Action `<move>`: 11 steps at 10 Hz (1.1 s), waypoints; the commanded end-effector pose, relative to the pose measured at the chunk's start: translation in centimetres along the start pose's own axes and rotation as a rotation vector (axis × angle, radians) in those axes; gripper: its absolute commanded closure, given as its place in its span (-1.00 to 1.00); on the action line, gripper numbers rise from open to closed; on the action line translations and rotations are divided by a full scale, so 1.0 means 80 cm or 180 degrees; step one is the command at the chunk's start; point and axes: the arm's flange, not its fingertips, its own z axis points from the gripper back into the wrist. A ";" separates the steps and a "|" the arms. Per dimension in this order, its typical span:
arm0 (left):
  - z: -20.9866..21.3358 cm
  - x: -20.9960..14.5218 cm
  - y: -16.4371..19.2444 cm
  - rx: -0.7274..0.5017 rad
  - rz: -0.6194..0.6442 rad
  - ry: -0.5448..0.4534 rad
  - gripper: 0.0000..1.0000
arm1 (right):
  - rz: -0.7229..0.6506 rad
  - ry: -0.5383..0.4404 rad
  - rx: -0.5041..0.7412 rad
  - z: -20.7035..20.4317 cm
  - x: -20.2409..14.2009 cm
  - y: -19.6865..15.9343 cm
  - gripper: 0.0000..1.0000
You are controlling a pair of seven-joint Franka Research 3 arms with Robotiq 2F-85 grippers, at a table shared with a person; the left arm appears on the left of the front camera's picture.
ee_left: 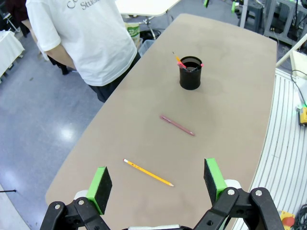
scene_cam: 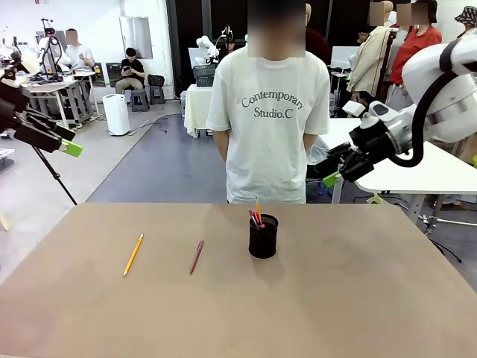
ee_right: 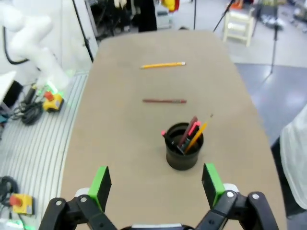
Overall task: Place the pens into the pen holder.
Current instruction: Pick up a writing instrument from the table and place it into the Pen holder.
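- Front view: a yellow pencil (scene_cam: 133, 255) and a reddish-brown pen (scene_cam: 197, 256) lie flat on the table (scene_cam: 358, 298). They lie apart from each other, both to the left of the black mesh pen holder (scene_cam: 263, 237).
- The holder stands upright near the middle of the table, toward the far side. Several pens (scene_cam: 256, 217) lean inside it.
- Both tools are released and empty. The left gripper (scene_cam: 68, 142) hangs high off the table's left side, and the right gripper (scene_cam: 333, 173) hangs high to the right of the holder. Both have their jaws spread wide.
- Each stick is thin and lies flush on the surface. Pads coming down too low would likely scrape the table, and pads stopping too high would close on air.
- If one pad touches first, the stick may roll or spin away.
- A grasp near one end could let the stick swing, so its tip misses the rim.
- The holder looks light and already holds pens. An incoming tip that strikes the rim or the leaning pens could push it over.
- If the right arm reached across for the sticks, it might knock the holder. The left arm has the clearer path.
- A person (scene_cam: 267, 127) stands just beyond the far edge, behind the holder, so a wide swing there is risky.
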 end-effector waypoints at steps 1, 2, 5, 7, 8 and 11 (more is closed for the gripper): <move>-0.001 0.001 0.000 -0.0013 -0.0040 -0.0049 -1.00 | -0.0045 0.0206 -0.0139 0.027 0.011 -0.014 -1.00; -0.001 0.001 0.000 -0.0013 -0.0040 -0.0049 -1.00 | -0.0036 0.0257 -0.0290 0.038 0.006 -0.021 -1.00; -0.001 0.001 0.000 -0.0013 -0.0040 -0.0049 -1.00 | -0.0058 0.0264 -0.0611 0.074 -0.002 -0.033 -1.00; -0.001 0.001 0.000 -0.0013 -0.0040 -0.0049 -1.00 | -0.0124 0.0264 -0.0554 0.072 -0.006 -0.026 -1.00; -0.001 0.001 0.000 -0.0013 -0.0040 -0.0049 -1.00 | -0.0024 0.0247 -0.0619 0.080 -0.011 -0.027 -1.00; -0.001 0.001 0.000 -0.0013 -0.0040 -0.0049 -1.00 | -0.0024 0.0247 -0.0619 0.080 -0.011 -0.027 -1.00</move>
